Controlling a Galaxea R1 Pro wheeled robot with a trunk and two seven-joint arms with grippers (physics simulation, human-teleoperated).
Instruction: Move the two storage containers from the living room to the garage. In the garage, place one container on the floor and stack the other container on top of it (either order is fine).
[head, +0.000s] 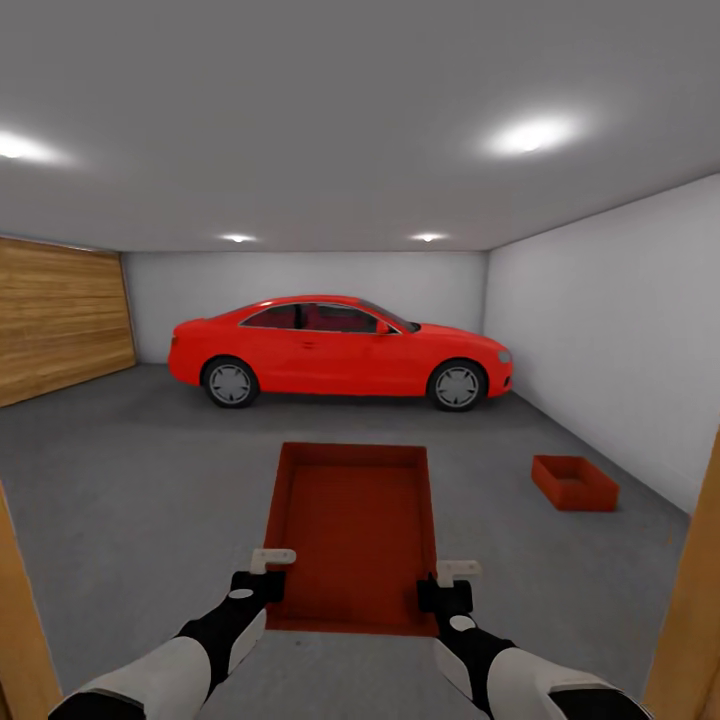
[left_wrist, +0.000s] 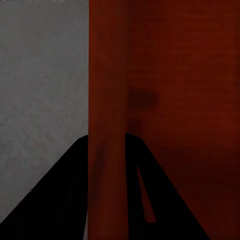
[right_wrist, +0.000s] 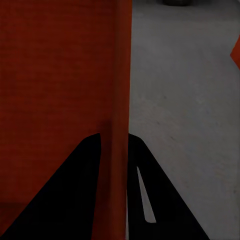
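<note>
Carrying one red box (head: 355, 530) into the garage, the robot holds it out ahead between its two arms: the left gripper (head: 262, 573) is closed on the box's left wall near the near corner, and the right gripper (head: 447, 582) is closed on the right wall opposite it. Each wrist view shows a red wall (left_wrist: 107, 165) standing between two dark fingers (left_wrist: 60, 200), so each hold looks like a pinch on the rim. The second box (head: 574, 482) sits on the grey floor (head: 130, 470), ahead and to the right of the right gripper, near the pale wall (head: 620, 330) and well apart from the red car (head: 340, 352) at the back. Doing this step well likely means driving forward and turning right until the carried box is squarely over the one on the floor, keeping both arms level so it does not tilt, lining up long sides with long sides, then lowering evenly before either gripper lets go. Orange-brown door edges (head: 690, 600) frame both sides of the head view, so the base probably needs care in the opening. The near wall of the carried box is partly covered by the arms, its underside is hidden, and how firmly the fingers (right_wrist: 60, 200) bite cannot be judged.
</note>
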